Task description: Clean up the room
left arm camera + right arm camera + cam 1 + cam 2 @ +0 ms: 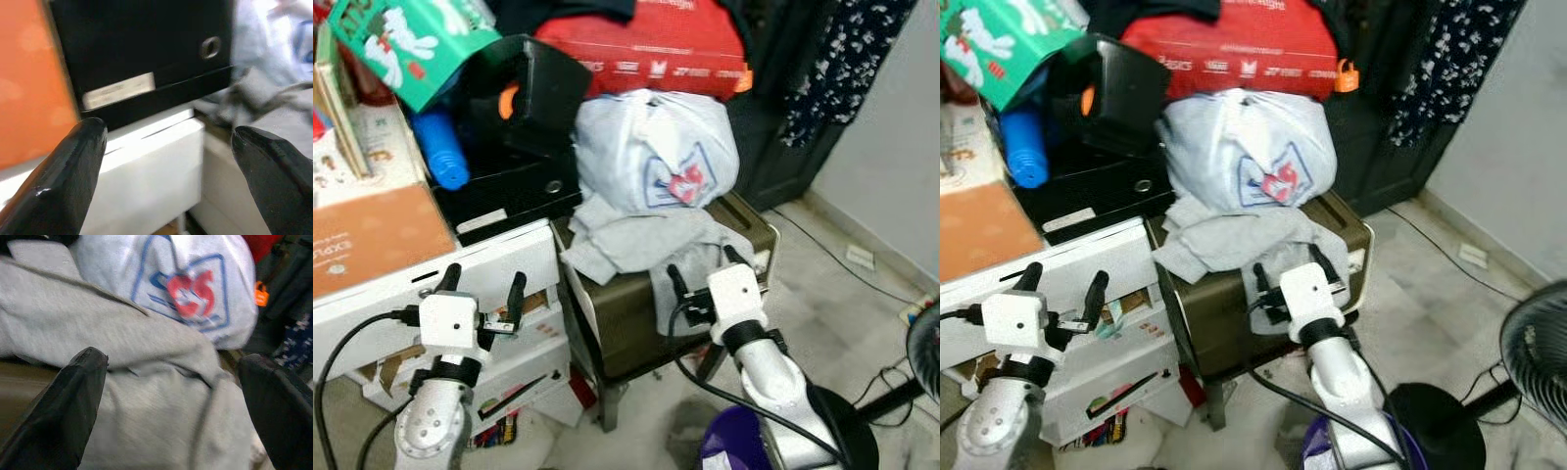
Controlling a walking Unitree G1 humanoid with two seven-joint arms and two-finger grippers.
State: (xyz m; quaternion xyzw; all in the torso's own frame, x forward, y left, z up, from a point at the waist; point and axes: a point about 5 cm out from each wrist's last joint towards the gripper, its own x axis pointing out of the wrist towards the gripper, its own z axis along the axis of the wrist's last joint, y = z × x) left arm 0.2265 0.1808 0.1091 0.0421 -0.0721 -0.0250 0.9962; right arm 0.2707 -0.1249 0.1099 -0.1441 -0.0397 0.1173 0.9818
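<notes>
A grey garment [641, 240] lies crumpled on an olive-brown box [626, 313], one end hanging over its front. Behind it sits a white plastic bag [656, 147] with a blue and red logo. My right gripper [702, 263] stands open just in front of the hanging cloth, its fingers [63, 406] wide apart and the garment [146, 382] close ahead. My left gripper [481, 282] is open too, held before a white box [499, 259] that carries a black case [142, 54].
Clutter is stacked behind: a red bag, a green carton [406, 44], a blue bottle [440, 147], an orange-fronted box [372, 235]. A purple bin [734, 441] and a fan [1538, 352] stand on the tiled floor at the right, with cables.
</notes>
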